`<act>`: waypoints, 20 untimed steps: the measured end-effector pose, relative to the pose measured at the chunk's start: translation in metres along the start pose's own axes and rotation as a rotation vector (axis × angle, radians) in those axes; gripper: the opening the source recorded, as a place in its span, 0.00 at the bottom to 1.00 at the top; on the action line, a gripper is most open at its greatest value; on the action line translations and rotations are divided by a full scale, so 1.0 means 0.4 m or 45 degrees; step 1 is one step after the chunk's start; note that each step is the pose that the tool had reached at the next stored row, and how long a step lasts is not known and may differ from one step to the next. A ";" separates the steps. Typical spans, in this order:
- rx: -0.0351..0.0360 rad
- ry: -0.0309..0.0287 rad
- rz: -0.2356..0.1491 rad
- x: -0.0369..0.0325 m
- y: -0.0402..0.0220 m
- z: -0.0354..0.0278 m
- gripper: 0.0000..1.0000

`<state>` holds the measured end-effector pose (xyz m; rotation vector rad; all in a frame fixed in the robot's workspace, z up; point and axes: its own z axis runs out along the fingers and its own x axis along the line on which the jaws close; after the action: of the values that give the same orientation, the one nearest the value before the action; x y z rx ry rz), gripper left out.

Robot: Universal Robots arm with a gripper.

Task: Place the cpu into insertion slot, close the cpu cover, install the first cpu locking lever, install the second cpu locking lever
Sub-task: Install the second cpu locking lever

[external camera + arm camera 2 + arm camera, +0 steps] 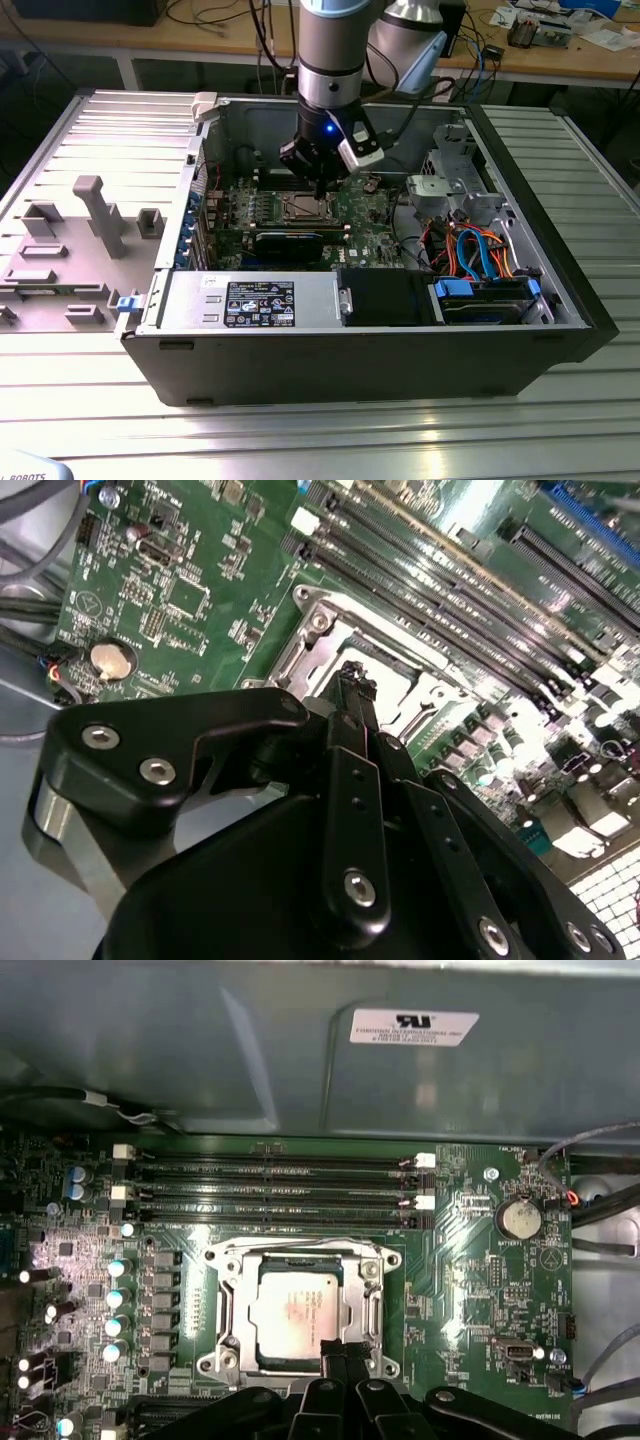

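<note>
— Hovering low over the cpu (298, 1317), seated in its socket, cpu cover (300, 1263) seemingly closed around it?
— Yes; fingers (352, 695) pinched together, holding nothing. Press levers gently, squarely.

Exterior high, wide; both wrist views close above socket (300, 1310).

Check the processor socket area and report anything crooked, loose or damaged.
Nothing stands out. The cpu lies flat and square inside the cpu cover, which sits down over it. The gripper is at the socket's edge, fingers together. The memory slots look undisturbed.
</note>
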<state>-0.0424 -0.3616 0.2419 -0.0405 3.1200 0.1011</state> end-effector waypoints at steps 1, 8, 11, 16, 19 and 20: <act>0.0000 0.0000 0.000 0.000 -0.003 0.000 0.11; 0.0002 0.0001 0.000 0.000 -0.013 -0.001 0.11; 0.0003 0.0001 0.000 0.000 -0.012 -0.011 0.11; 0.0002 0.0001 0.000 0.000 -0.015 -0.020 0.11; 0.0002 0.0001 0.000 0.000 -0.027 -0.020 0.11; -0.0092 -0.0002 0.000 0.001 -0.037 -0.020 0.11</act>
<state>-0.0425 -0.3771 0.2488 -0.0402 3.1195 0.1124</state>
